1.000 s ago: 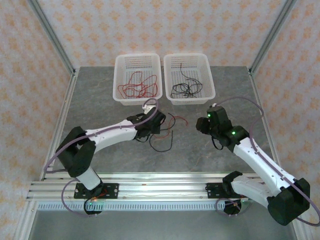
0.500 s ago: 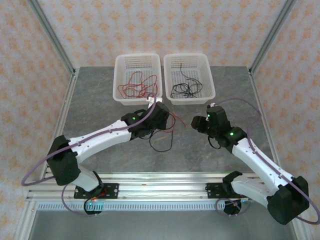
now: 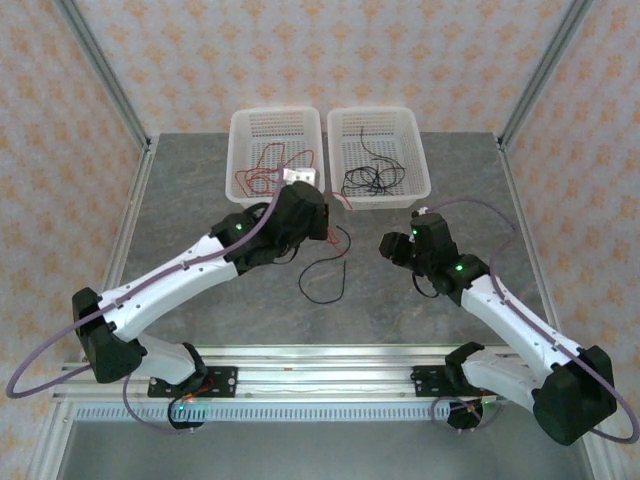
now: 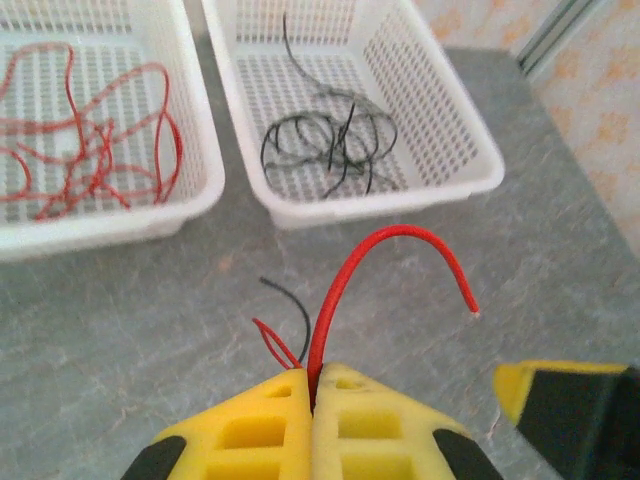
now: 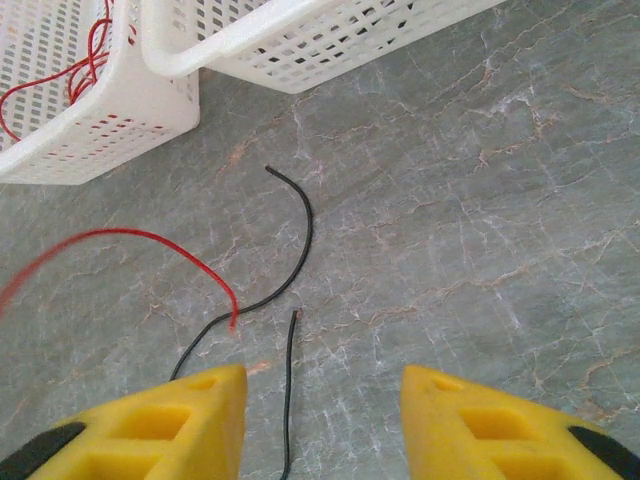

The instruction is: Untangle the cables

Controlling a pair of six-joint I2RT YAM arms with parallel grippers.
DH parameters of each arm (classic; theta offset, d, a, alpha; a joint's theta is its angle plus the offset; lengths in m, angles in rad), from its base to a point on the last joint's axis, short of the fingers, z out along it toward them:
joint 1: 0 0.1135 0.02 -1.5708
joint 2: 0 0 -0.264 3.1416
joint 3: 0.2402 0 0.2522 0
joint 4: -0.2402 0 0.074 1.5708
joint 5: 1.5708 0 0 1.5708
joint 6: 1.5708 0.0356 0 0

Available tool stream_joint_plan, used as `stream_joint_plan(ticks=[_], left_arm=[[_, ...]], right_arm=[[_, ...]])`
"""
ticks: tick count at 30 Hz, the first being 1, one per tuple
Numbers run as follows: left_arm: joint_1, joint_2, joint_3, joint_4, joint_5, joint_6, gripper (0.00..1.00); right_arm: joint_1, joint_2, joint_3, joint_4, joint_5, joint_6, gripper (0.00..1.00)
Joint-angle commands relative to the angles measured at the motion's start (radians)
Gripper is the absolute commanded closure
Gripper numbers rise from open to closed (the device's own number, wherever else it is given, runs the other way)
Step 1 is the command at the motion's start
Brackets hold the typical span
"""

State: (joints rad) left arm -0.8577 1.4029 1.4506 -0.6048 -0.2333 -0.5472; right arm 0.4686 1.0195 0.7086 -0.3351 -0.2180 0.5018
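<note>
**Red cable pinched in my left, my right held open**

My left gripper [image 4: 312, 385] is closed tight, its yellow fingers [image 4: 250, 430] pressed together on a red cable [image 4: 385, 235]. The cable rises from between the pads, arches over to the right and ends free in the air above the grey table [image 4: 120, 320]. A small red loop pokes out just beside the pads on their left side. I hold this cable in front of the two white baskets, near the gap between them.

My right gripper [image 5: 323, 400] stands partly open, with nothing between its fingers. It hovers over the table, facing a loose black cable [image 5: 300, 230] that lies on the surface in an open curve, outside both baskets. Seen from my right wrist, the free tip of the red cable hangs just over that black cable.

The left basket [image 3: 240, 130] holds tangled red cables [image 3: 265, 175]. The right basket [image 3: 420, 160] holds a bunch of black cables [image 3: 370, 180].
</note>
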Motion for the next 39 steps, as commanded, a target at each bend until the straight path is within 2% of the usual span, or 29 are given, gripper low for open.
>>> stream_joint_plan(ticks=[1, 6, 13, 20, 26, 34, 39], left_arm=[[-0.005, 0.029, 0.152, -0.112, -0.113, 0.056, 1.0], [0.028, 0.103, 0.353, -0.218, -0.231, 0.113, 1.0], [0.158, 0.176, 0.49, -0.174, -0.236, 0.222, 1.0], [0.27, 0.255, 0.502, 0.02, -0.229, 0.322, 1.0], [0.337, 0.342, 0.494, 0.136, -0.269, 0.362, 1.0], [0.439, 0.488, 0.472, 0.237, -0.301, 0.352, 1.0], [0.503, 0.597, 0.443, 0.274, -0.257, 0.299, 1.0]], right_arm=[[0.005, -0.014, -0.012, 0.01, 0.003, -0.001, 0.56], [0.005, -0.019, -0.01, -0.016, 0.007, -0.024, 0.56], [0.005, -0.029, 0.015, -0.045, 0.029, -0.039, 0.56], [0.005, -0.021, 0.022, -0.042, 0.026, -0.033, 0.56], [0.005, -0.017, -0.005, -0.027, 0.014, -0.015, 0.56], [0.005, -0.042, -0.04, -0.038, 0.021, 0.003, 0.56], [0.005, -0.064, -0.063, -0.045, 0.025, 0.02, 0.56]])
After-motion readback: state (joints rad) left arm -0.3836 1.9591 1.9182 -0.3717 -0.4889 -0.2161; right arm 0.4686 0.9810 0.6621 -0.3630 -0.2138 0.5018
